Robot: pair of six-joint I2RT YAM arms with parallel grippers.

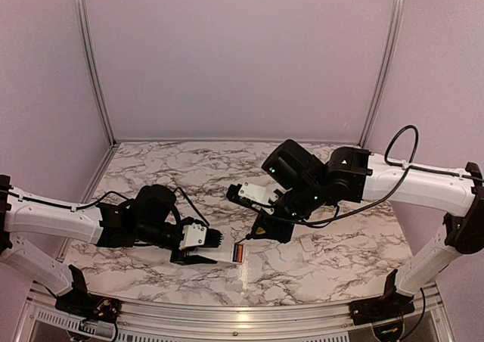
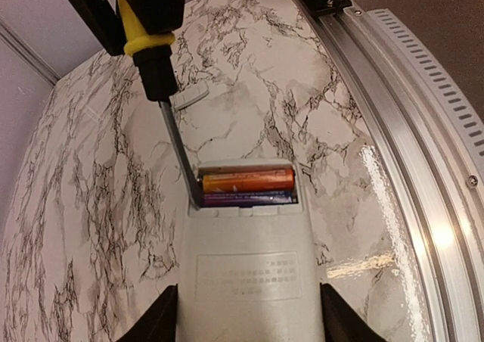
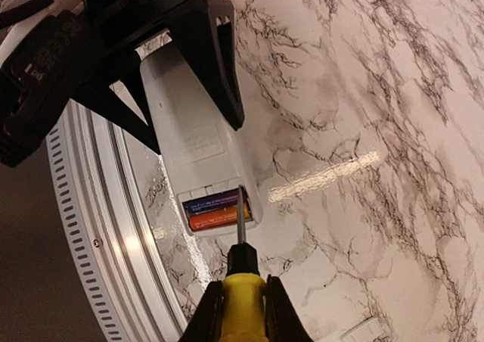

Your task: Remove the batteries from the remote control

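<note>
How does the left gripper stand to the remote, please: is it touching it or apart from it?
Touching. The left wrist view shows the left gripper with a finger pressed against each long side of the remote, with no gap on either side.

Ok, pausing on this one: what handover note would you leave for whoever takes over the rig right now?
The left gripper is shut on the remote control, open end facing away from it.
The right gripper is shut on the screwdriver, whose tip sits in the compartment at one end of the batteries.
Done: the cover plate is off and lies on the table beyond the remote.
Left: both batteries, one orange and one darker, are in the compartment and need prying out.
</note>
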